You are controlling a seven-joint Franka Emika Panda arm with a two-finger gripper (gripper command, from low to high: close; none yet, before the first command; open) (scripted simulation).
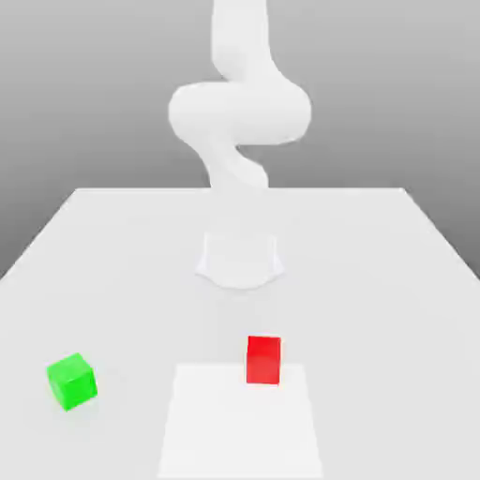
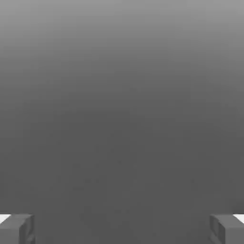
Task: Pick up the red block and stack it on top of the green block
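Note:
The red block (image 1: 263, 360) rests on the white table (image 1: 375, 281), near the front and slightly toward the exterior view's right of centre. Well off toward the exterior view's left, the green block (image 1: 72, 381) sits on the same table, turned a little. The two blocks are far apart. In the hand view my gripper (image 2: 122, 229) is open. Its two grey fingertips (image 2: 16, 228) stand wide apart with nothing between them, and beyond them is plain grey background. The white arm (image 1: 239, 112) rises behind the blocks.
The arm's base (image 1: 240, 259) sits at the middle of the table, behind the red block. A pale white rectangular shape (image 1: 239, 427) lies at the front edge of the exterior view, just by the red block's lower part.

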